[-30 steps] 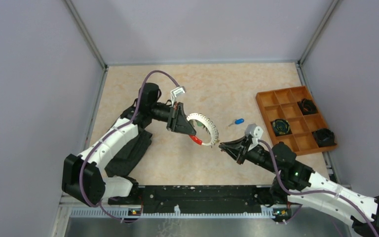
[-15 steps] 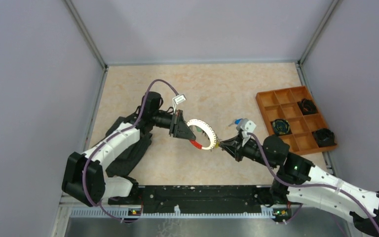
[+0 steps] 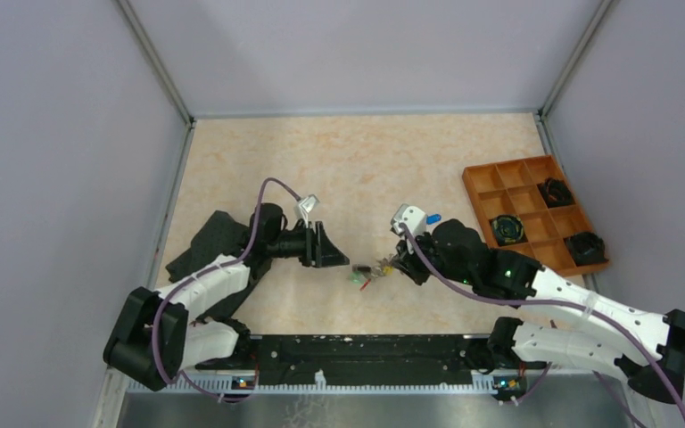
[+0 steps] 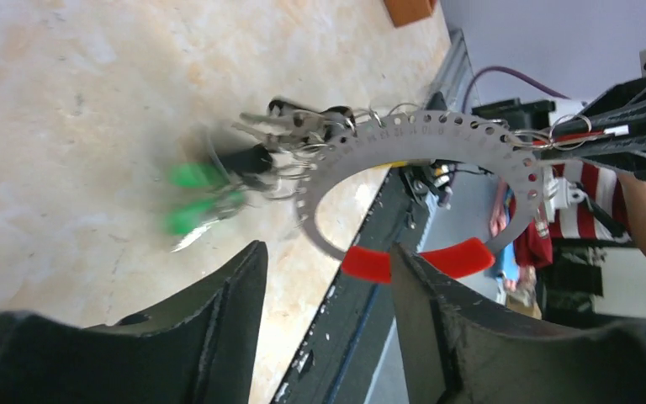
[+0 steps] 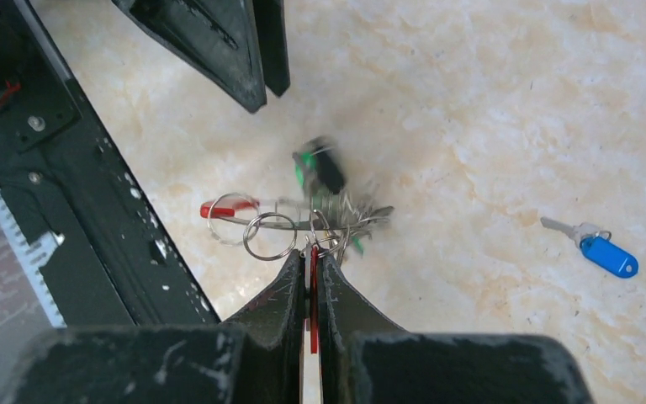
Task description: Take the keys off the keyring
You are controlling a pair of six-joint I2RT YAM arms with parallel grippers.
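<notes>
One keyring [image 4: 437, 135], left gripper [image 4: 326, 257] newly opened — right gripper [image 5: 312, 257] alone pinching it

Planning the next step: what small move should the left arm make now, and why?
Probably ease the left gripper forward and close on a green-headed key: its jaws stand open and empty, the right gripper is shut on the keyring, and the keys hang bunched just ahead.

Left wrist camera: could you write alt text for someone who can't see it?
A grey perforated keyring with a red sleeve shows against a beige table, pinched at the right by the right gripper, green-headed keys blurred at its left. The left gripper frames the foreground, its black fingers open.
</notes>
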